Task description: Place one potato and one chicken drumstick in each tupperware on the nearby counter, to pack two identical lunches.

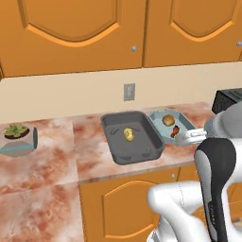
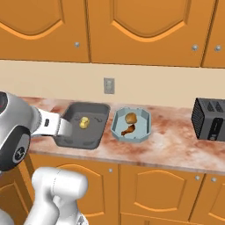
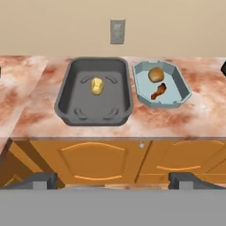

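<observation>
The grey tray [image 3: 95, 92] holds just the small yellow potato [image 3: 97, 85], sitting a little back of its middle; it lacks a drumstick. Beside it at 3 o'clock, the teal tub [image 3: 161, 84] is already packed: the brown potato [image 3: 155, 74] at the rear and a drumstick [image 3: 158, 91] just in front, its long axis running from 1 to 7 o'clock, thin end toward the counter [image 3: 31, 110] edge. From the hand view, both containers lie ahead at 12 o'clock, well apart from the gripper [image 3: 113, 180], whose fingers stand spread wide with nothing between them. A second drumstick would have to come from elsewhere, I judge. The right base view adds a toaster [image 2: 210, 118] at 3 o'clock; the left base view adds a potted plant [image 1: 18, 137] at 9 o'clock.
</observation>
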